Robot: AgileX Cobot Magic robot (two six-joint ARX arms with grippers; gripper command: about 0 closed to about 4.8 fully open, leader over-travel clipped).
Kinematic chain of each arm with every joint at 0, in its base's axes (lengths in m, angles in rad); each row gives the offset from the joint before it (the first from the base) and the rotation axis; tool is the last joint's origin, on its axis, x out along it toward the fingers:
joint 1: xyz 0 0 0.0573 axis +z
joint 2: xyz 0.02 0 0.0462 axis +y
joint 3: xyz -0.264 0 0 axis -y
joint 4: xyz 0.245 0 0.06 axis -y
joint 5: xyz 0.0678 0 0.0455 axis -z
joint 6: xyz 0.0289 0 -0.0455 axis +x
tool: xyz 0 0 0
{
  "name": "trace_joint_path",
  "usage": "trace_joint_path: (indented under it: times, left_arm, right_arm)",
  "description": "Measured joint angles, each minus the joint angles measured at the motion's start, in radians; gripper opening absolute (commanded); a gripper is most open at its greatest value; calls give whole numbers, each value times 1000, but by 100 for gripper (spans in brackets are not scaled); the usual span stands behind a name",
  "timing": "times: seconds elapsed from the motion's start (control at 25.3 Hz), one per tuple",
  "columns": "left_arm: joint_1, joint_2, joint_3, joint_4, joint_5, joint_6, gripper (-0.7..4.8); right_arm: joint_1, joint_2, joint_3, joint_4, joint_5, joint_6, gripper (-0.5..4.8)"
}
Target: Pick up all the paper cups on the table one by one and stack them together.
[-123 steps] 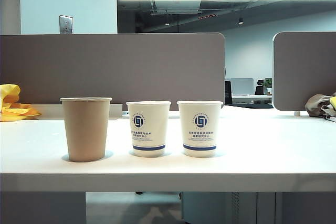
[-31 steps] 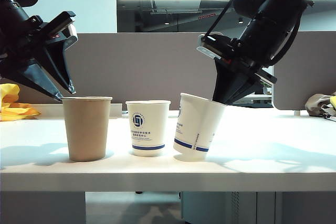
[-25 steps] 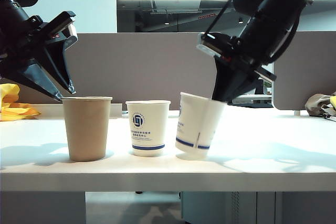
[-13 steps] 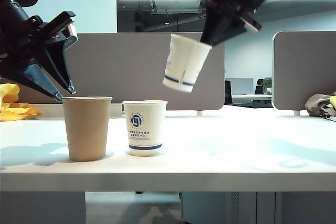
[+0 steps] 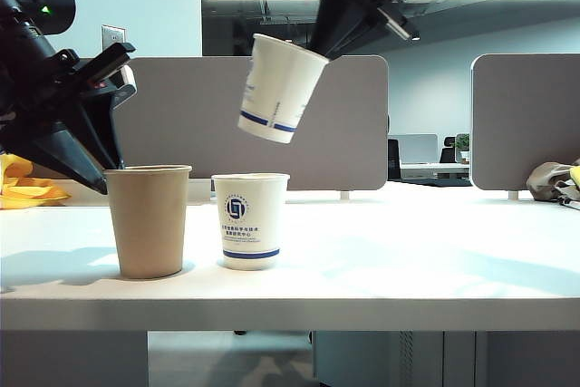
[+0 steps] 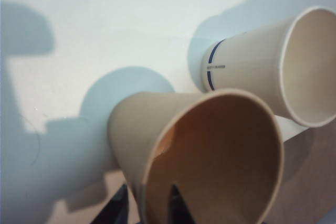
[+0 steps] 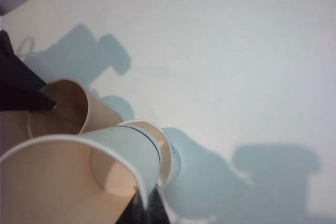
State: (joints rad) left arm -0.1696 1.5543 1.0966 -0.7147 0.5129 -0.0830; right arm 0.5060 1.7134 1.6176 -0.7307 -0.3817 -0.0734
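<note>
Step in hand: carry of first white cup toward stack.

Right gripper pinches rim of lifted white cup, tilted, high above standing white cup on table.

Left gripper straddles rim of brown cup at left, fingers spread either side of wall (grip not confirmed).

Next: level cup, lower straight into target cup.

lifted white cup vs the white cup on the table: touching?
Apart. The exterior view shows the lifted white cup, pinched by the right gripper, hanging tilted with clear background between its base and the standing white cup.
</note>
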Motion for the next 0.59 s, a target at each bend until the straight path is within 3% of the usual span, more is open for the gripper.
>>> trace_joint_path:
  times: [0.16, 0.28, 0.59]
  left_arm:
    - [0, 0, 0, 10, 0, 0, 43]
    - [0, 0, 1, 17, 0, 0, -6]
    - [0, 0, 7, 21, 0, 0, -5]
  right_arm:
    - [26, 43, 0, 0, 0, -1, -6]
    - [39, 62, -1, 0, 4, -1, -6]
    - [41, 69, 0, 26, 6, -2, -6]
